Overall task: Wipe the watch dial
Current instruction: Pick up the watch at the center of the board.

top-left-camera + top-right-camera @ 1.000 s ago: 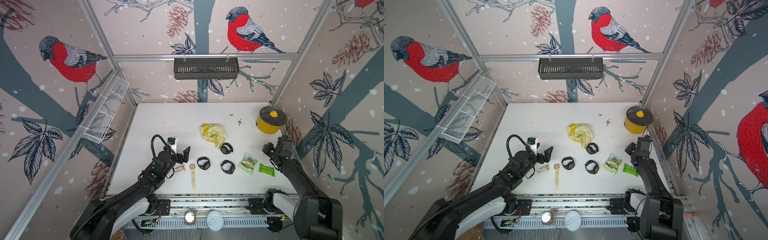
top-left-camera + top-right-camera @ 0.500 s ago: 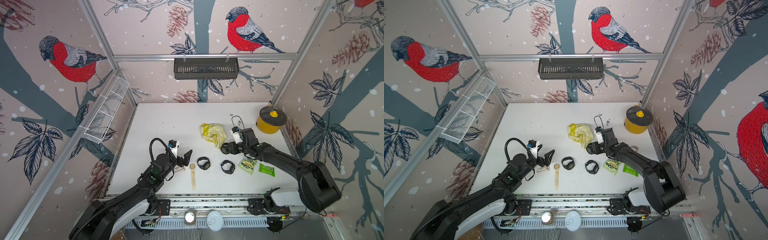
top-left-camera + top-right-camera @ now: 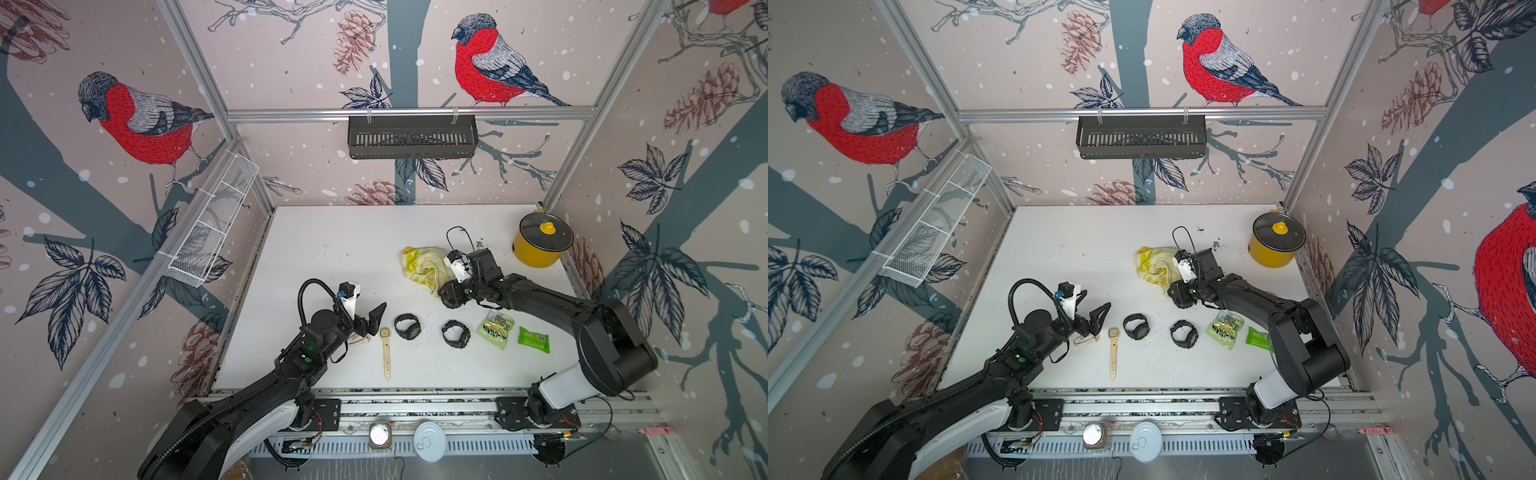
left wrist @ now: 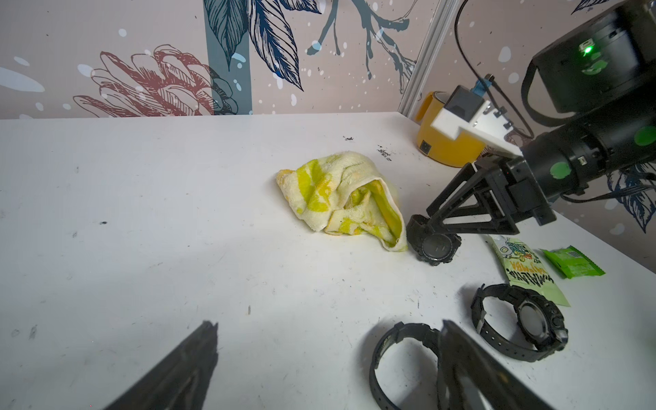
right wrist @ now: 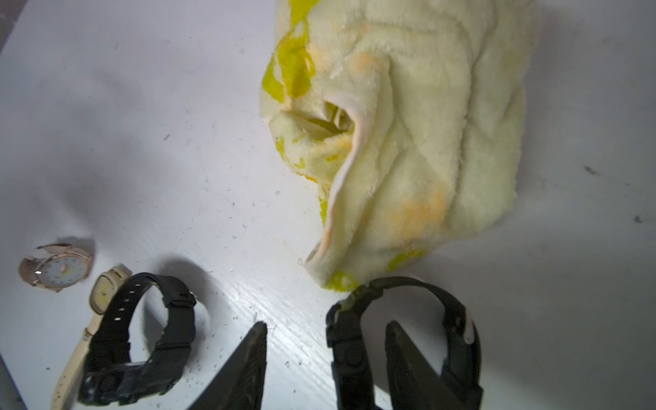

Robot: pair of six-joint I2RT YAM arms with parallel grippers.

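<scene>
Showing the right gripper (image 5: pixel 326 323) set low at a black digital watch (image 5: pixel 458 319), which lies on the white table (image 3: pixel 332 249) and touches the near edge of a crumpled yellow towel (image 3: pixel 422 266). In the right wrist view the jaws stand apart and straddle one side of the watch band. One finger (image 5: pixel 408 355) sits inside the strap loop and the other outside it. Bare table shows between the outer finger and the band, so the band is not pinched. The round dial (image 4: pixel 436 247) is exposed in the left wrist view, just beside the towel rather than under it.

The left gripper (image 4: pixel 328 326) hovers with its jaws spread wide and holds nothing. A rose-gold watch (image 5: pixel 56 268) with a white face lies below it, partly hidden by the gripper in both top views. Just beside that lies a beige-strapped watch (image 3: pixel 386 353), its strap laid straight toward the front rail.

Between the two arms lie a second black watch (image 3: pixel 407 327) and a third black watch (image 3: pixel 456 334), near each other but apart, with dark crumbs scattered around them. A pale green snack packet (image 3: pixel 494 330) and a green packet (image 3: pixel 534 340) lie by the right forearm. A yellow pot (image 3: pixel 540 245) with a glass lid stands in the far right corner of the table.
</scene>
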